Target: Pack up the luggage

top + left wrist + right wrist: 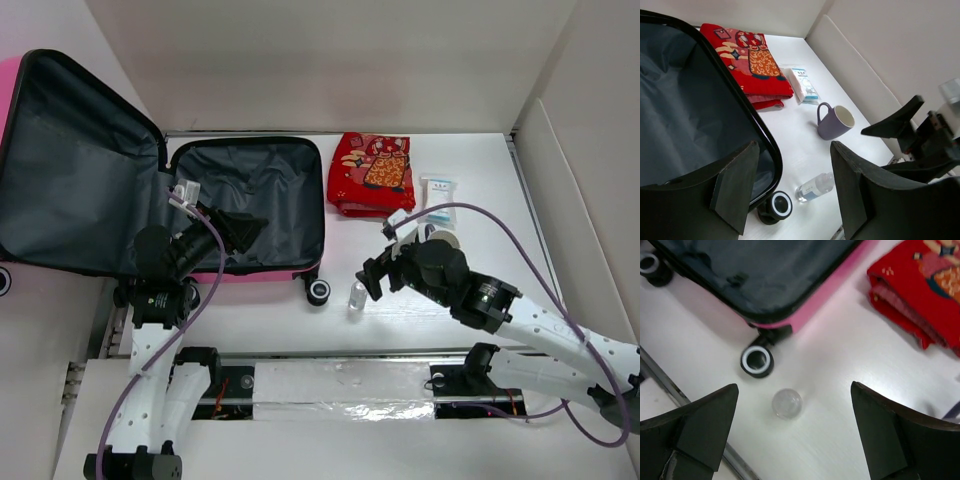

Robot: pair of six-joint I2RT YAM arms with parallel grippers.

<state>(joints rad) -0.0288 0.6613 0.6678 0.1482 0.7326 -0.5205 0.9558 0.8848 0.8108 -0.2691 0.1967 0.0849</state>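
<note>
While both arms reach over the white table point(270, 310);
luggage point(255, 185): open at the table's far left; hot-pink shell, dark grey lining, black rim, black wheels with white hubs; lid tilted up leftward
left gripper point(795, 172): fingers spread, nothing between them, above the luggage's near edge
right gripper point(794, 390): fingers spread wide, empty, over the clear bottle point(786, 403)
red cloth point(371, 172): folded, just right of the luggage
clear bottle: near one wheel
</note>
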